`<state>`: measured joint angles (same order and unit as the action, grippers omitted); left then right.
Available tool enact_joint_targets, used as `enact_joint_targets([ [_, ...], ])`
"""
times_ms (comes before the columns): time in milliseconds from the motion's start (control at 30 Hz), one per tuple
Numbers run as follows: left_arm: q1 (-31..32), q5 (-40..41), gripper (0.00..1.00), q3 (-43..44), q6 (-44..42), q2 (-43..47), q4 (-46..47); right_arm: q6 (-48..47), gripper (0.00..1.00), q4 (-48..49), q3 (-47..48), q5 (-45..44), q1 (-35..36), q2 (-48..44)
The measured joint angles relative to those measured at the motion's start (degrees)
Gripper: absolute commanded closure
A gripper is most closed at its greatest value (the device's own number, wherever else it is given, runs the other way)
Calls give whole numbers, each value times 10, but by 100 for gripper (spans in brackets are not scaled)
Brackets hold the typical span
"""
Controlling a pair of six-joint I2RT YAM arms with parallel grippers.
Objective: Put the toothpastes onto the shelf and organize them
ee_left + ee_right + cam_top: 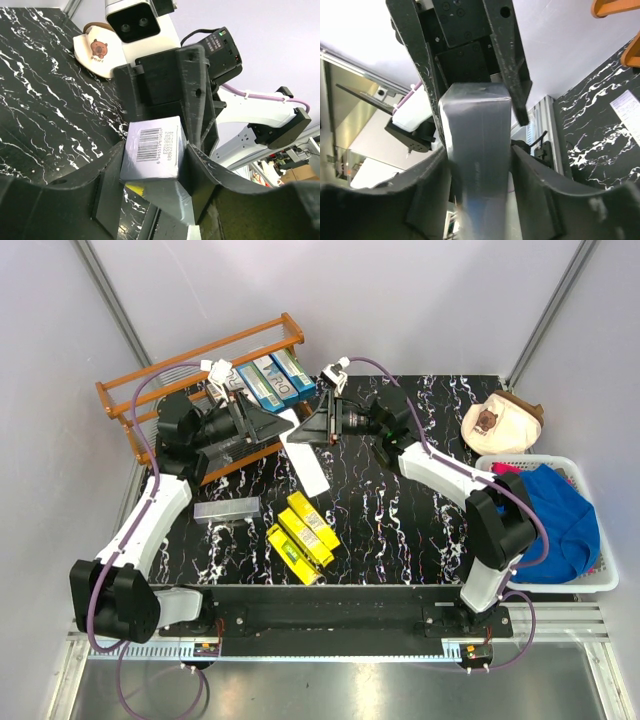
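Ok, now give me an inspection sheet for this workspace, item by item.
Surface: black white-veined marble tabletop.
Job's things: blue-teal cartons on orange wooden shelf; three yellow cartons and one grey carton lying on the tabletop.
Clutter: white plastic basket holding blue cloth; cream bear-print fabric item.
Grippers: left gripper clamps silver-grey barcode carton; right gripper flanks it, grip unclear.
Cables: purple cables loop along both arms.
Surroundings: pale walls.

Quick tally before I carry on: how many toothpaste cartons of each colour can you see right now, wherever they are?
Blue-teal cardboard cartons, on the orange-brown wooden shelf: 3
Bright yellow cardboard cartons, on the black marbled table: 3
Silver-grey cardboard cartons, one on the table, one held off it: 2
Total: 8
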<state>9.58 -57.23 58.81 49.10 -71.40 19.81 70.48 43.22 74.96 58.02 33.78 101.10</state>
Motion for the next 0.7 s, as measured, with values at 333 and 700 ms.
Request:
enact_joint_targets([
  [333, -2, 8, 76, -1, 20, 0, 20, -162, 3, -185, -20, -118, 3, -95],
  [700, -91, 58, 81, -66, 128, 12, 126, -233, 0, -239, -96, -249, 3, -212],
])
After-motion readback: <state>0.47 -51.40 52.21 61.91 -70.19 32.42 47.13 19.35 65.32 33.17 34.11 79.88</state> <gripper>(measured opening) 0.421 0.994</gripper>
